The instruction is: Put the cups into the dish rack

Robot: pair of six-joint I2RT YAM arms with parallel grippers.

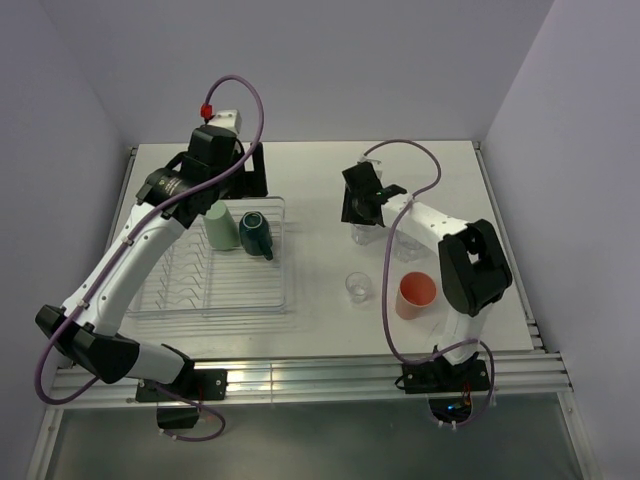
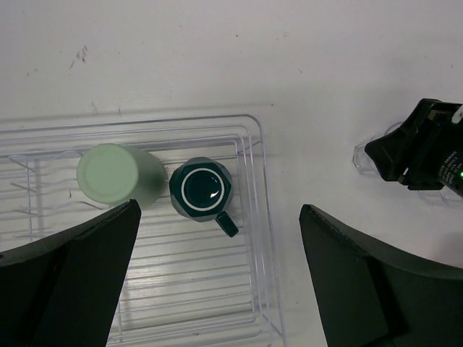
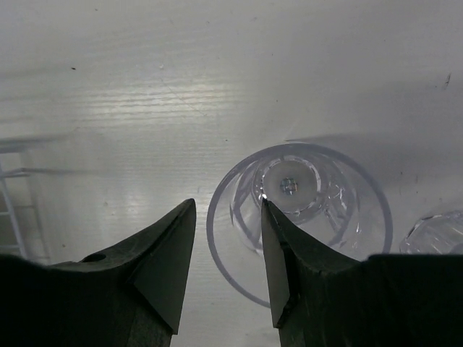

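Two cups, the pale green tumbler [image 1: 217,227] and the dark teal mug [image 1: 254,232], sit upturned in your dish rack [image 1: 150,300] beneath the left gripper [image 2: 221,213], jaws spread wide, while your right gripper [image 3: 228,206], part open, straddles the near wall of a clear glass [image 3: 318,188] without clamping it, and the salmon-pink tumbler [image 1: 416,294] stands farther right.

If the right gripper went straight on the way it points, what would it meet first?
Probably the clear glass. The right gripper seems to straddle its rim, one finger on each side, though depth is unclear.
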